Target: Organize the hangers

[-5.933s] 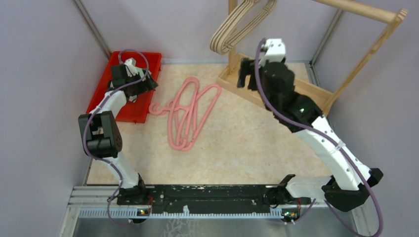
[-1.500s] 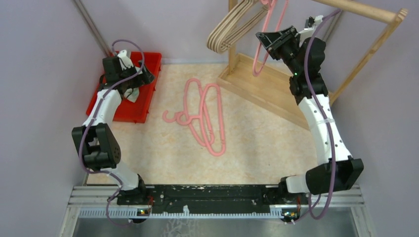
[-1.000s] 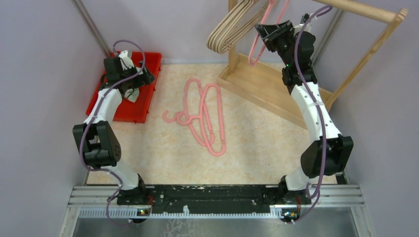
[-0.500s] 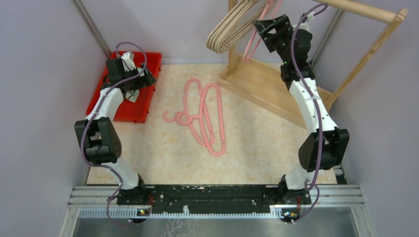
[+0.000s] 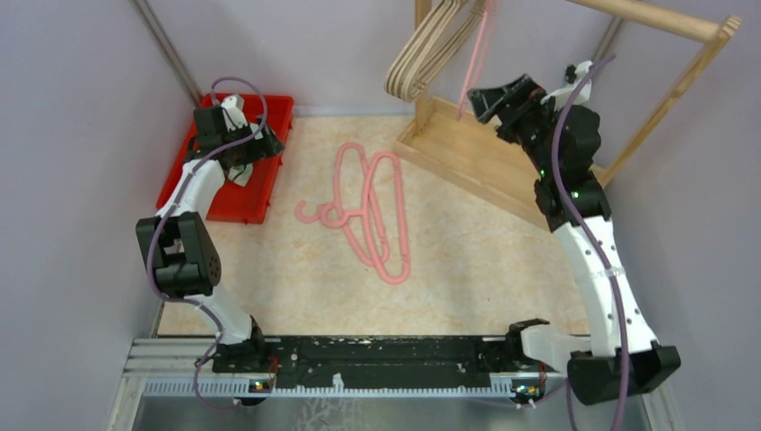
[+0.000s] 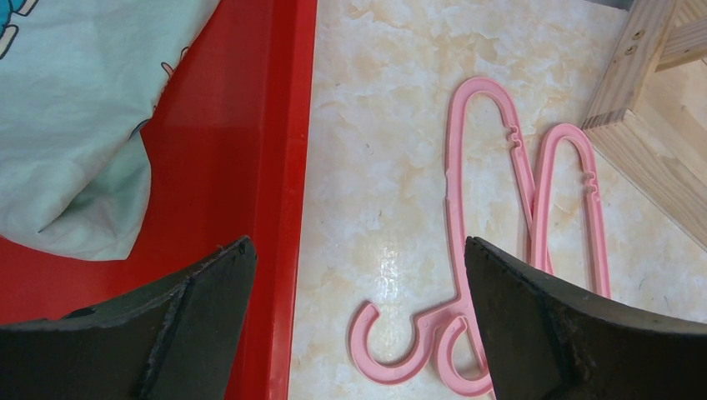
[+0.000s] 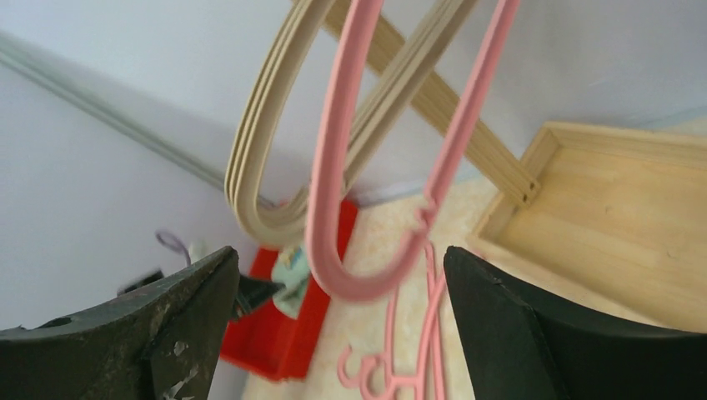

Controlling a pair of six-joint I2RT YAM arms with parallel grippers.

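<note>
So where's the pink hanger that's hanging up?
Top view, far side, right of centre: the pink hanger dangles just beside the beige hangers at the wooden rack.

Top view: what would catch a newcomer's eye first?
Two pink hangers lie overlapping in the middle of the table. At the back, another pink hanger hangs on the rack beside beige hangers, the open right end effector close by. A red tray sits at left.

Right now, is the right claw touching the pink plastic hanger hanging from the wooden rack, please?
Apart. The right wrist view shows the pink plastic hanger hanging just beyond the open right claw, with clear gaps on both sides.
</note>
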